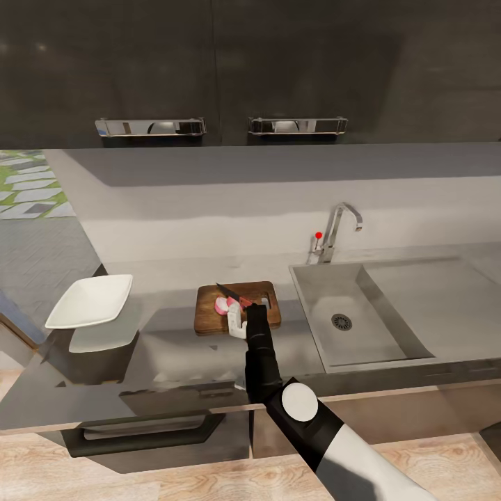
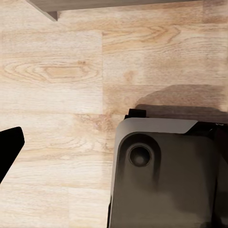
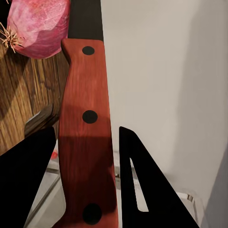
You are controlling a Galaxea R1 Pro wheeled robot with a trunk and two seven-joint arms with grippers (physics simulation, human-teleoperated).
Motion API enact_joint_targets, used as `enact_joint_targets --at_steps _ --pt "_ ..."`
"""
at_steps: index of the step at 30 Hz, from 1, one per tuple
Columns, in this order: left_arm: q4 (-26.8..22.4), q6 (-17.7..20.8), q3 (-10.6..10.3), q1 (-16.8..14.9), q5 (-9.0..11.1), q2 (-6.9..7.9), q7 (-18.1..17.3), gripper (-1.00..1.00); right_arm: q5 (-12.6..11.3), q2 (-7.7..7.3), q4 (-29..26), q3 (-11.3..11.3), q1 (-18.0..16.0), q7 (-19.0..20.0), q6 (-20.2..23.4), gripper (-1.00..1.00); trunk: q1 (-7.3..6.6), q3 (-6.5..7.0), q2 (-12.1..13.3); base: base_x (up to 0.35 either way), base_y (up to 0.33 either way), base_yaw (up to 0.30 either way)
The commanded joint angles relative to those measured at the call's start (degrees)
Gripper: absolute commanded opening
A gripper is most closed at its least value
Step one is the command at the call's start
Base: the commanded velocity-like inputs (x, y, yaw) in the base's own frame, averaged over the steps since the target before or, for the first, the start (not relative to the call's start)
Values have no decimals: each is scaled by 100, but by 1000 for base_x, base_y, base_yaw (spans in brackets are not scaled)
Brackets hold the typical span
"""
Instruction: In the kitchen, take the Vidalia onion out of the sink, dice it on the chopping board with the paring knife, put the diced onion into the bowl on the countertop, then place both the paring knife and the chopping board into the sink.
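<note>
Bowl [image 1: 90,300]: white, square, on the counter [image 1: 174,348] well to the left of the board; its inside looks bare.
Sink [image 1: 362,313]: grey basin right of the board, round drain [image 1: 342,321] in its floor, nothing seen lying in it; chrome tap [image 1: 339,229] with a red knob [image 1: 319,235] behind it.
Board [image 1: 209,309]: dark wood, between bowl and sink, flat on the counter; it carries the onion pieces and the knife.
Onion [image 1: 224,305]: on the board, in pinkish pieces with pale cut faces; in the right wrist view one piece [image 3: 38,23] lies on the wood grain just beside the handle's far end.
Knife [image 1: 228,292]: dark blade slanting over the onion in the head view; its red-brown riveted handle [image 3: 88,133] runs between the right fingers.
Right gripper [image 1: 243,321]: over the near edge of the board, jaws narrow, clamped on the knife handle; dark fingers [image 3: 142,190] flank it on both sides.
Left gripper: a dark fingertip [image 2: 9,147] shows above the pale wood floor [image 2: 61,71], next to the robot's dark base [image 2: 166,175]; whether the jaws are wide or narrow I cannot tell.
</note>
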Motion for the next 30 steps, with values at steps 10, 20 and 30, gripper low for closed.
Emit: enact_joint_targets --at_steps 10,20,30 --pt "25 -40 -50 -10 52 -4 6 100 62 0 -5 11 -6 56 32 -100 3 -11 -11 0 0 0" --pt "25 -40 -50 -10 52 -2 6 100 53 0 145 11 -6 57 32 -100 3 -11 -11 0 0 0" --pt "25 -40 -50 -10 52 -3 6 100 45 0 41 5 -8 32 31 -100 3 -11 -11 0 0 0"
